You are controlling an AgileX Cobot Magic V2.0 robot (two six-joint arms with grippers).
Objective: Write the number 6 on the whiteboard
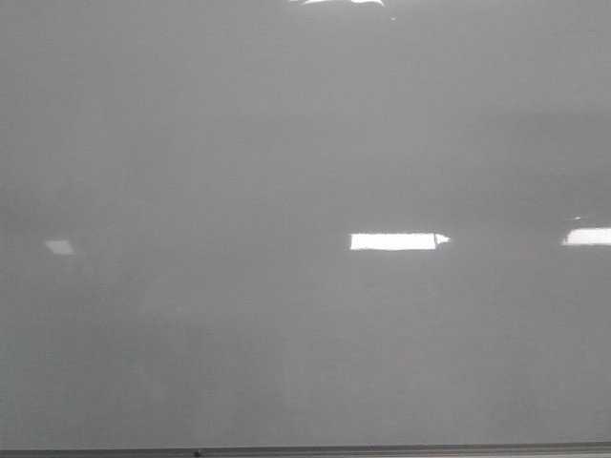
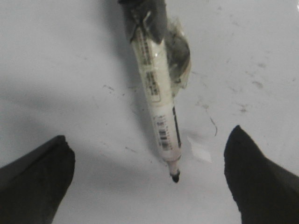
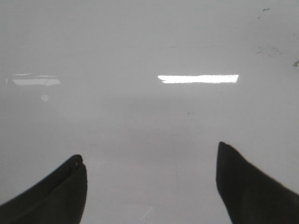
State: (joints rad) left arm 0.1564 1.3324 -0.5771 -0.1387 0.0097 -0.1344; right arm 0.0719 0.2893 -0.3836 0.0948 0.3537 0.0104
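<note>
Whiteboard [image 1: 286,143]: glossy grey-white surface fills the front view; bright rectangular light reflections across its middle band; a thin dark frame edge [image 1: 305,449] runs along the bottom. No arm shows in the front view.
Number 6: no drawn digit can be made out on the board in any view.
Board condition: the left wrist view shows scattered small dark specks and faint smudges; the right wrist view shows a few specks toward one corner.
Marker [image 2: 159,102]: white barrel with printed label and barcode, clear tape bunched around its upper part, black tip [image 2: 175,177] pointing back toward the gripper. Whether the tip touches the surface cannot be told. The barrel's shadow lies beside it on the board.
Left end effector [image 2: 149,179]: fingers [image 2: 42,182] spread wide apart; the marker lies between them, touching neither; its upper end runs out of frame away from the wrist.
Right end effector [image 3: 149,186]: fingers [image 3: 247,186] spread wide, nothing between them, bare board beyond.
</note>
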